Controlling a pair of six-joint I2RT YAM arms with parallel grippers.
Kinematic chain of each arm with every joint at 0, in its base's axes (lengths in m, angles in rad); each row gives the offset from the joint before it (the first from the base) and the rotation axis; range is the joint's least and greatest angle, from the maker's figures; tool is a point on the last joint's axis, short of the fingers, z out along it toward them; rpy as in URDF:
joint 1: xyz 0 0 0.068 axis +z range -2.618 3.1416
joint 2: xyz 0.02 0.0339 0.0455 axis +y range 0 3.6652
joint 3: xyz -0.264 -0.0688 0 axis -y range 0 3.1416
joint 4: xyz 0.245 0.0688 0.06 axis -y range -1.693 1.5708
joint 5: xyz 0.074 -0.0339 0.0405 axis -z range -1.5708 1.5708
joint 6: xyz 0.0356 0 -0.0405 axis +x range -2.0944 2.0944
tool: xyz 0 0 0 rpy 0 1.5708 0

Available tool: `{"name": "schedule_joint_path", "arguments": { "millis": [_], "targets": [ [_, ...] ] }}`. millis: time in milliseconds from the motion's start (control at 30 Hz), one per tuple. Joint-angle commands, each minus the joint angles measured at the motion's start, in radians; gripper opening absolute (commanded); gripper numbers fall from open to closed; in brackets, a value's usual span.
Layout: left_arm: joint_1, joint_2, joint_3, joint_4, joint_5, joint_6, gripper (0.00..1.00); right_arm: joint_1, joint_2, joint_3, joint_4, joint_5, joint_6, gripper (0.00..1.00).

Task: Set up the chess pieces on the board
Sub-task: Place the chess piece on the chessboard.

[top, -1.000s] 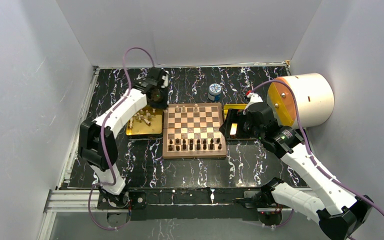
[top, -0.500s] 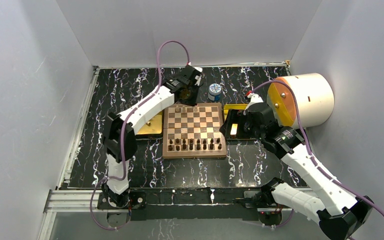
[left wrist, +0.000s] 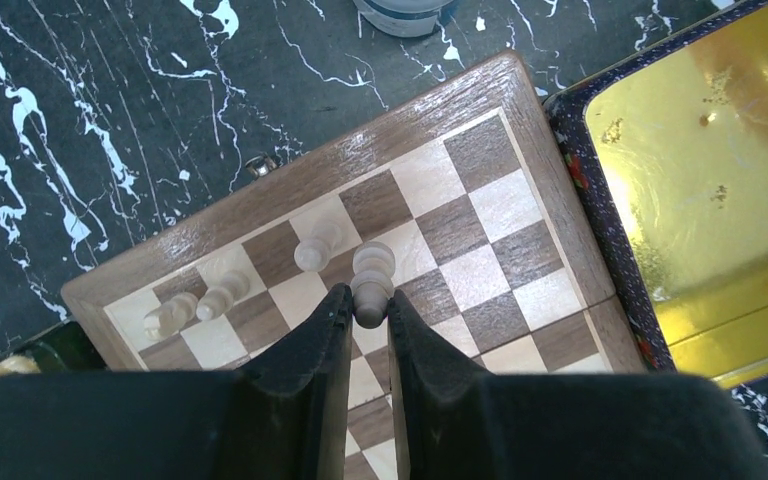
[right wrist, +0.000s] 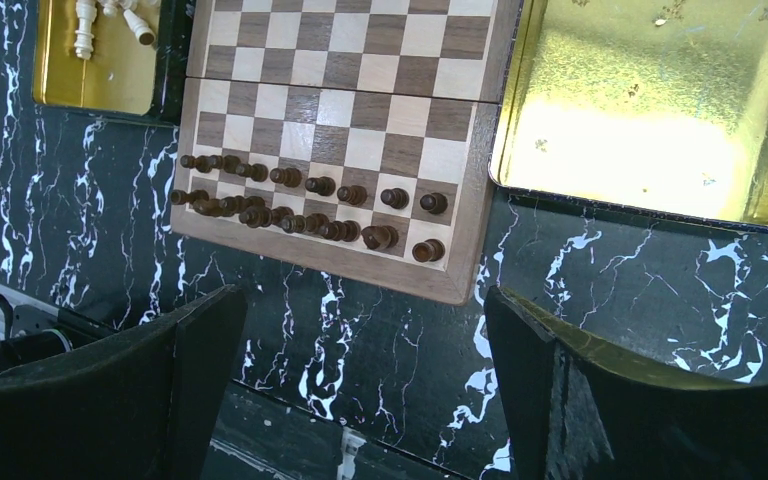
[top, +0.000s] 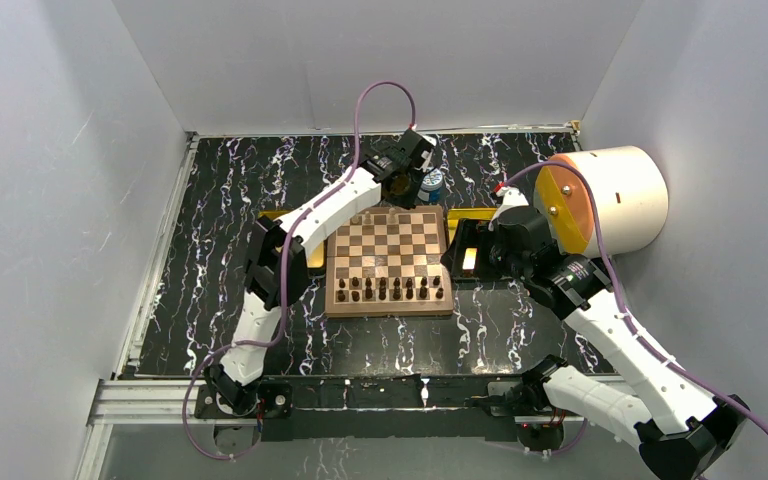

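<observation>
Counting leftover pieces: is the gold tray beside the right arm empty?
Empty as far as visible: the gold tray shows only bare shiny floor, no pieces.

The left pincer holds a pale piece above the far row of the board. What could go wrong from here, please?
1. The left pincer grips the held piece right beside a standing pale piece; lowering it could knock that one over.
2. The small jar sits just beyond the far edge of the board; the wrist might bump it.
</observation>
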Motion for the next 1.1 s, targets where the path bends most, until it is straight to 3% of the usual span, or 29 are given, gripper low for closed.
{"name": "schedule_joint_path", "arguments": {
  "millis": [0, 1067],
  "targets": [
    [-0.006, 0.028, 0.063, -0.012, 0.010, 0.039, 0.04, 0.006, -0.004, 0.032, 0.028, 0.020, -0.025, 0.99],
    [-0.007, 0.130, 0.047, 0.015, 0.010, 0.063, 0.08, 0.005, 0.017, 0.019, 0.048, 0.007, -0.019, 0.99]
  ]
}}
